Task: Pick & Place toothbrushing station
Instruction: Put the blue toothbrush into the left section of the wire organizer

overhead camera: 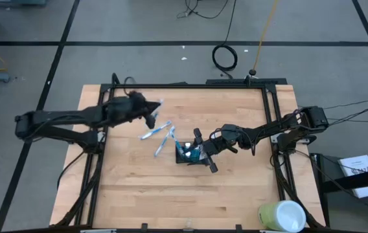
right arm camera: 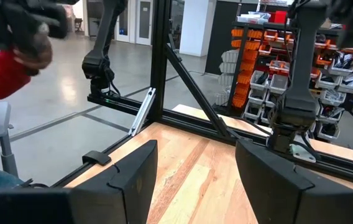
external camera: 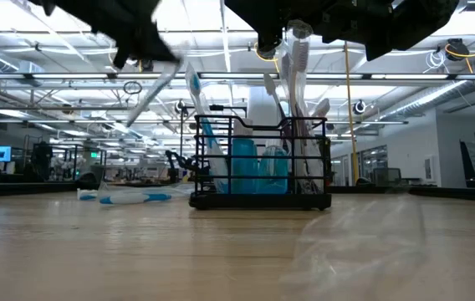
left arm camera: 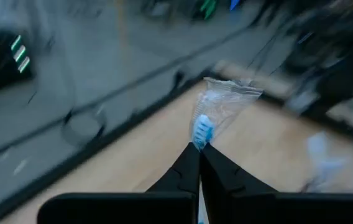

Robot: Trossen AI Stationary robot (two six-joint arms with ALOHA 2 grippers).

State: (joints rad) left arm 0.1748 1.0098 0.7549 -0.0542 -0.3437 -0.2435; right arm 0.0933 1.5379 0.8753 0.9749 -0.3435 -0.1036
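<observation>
Left gripper (left arm camera: 199,148) is lifted off the counter (overhead camera: 236,188), jaws clenched on a wrapped toothbrush (left arm camera: 217,112); the blue brush head and clear wrapper stick out just past the jaw tips. In the high view the left gripper (overhead camera: 150,116) sits well apart from the toothbrushing station (overhead camera: 188,154), toward the far-left part of the counter. Two more wrapped toothbrushes (overhead camera: 160,134) lie flat on the counter between the left jaws and the station.

Right gripper (overhead camera: 205,150) hovers just beside and above the station, jaws released, nothing between them in the right wrist view (right arm camera: 195,174). In the low view the toothbrushing station (external camera: 260,163) stands upright on the counter, holding blue items and several upright toothbrushes, directly below the right jaws.

A pale green cup (overhead camera: 281,215) sits at the counter's near-right corner, well apart from both jaws.
</observation>
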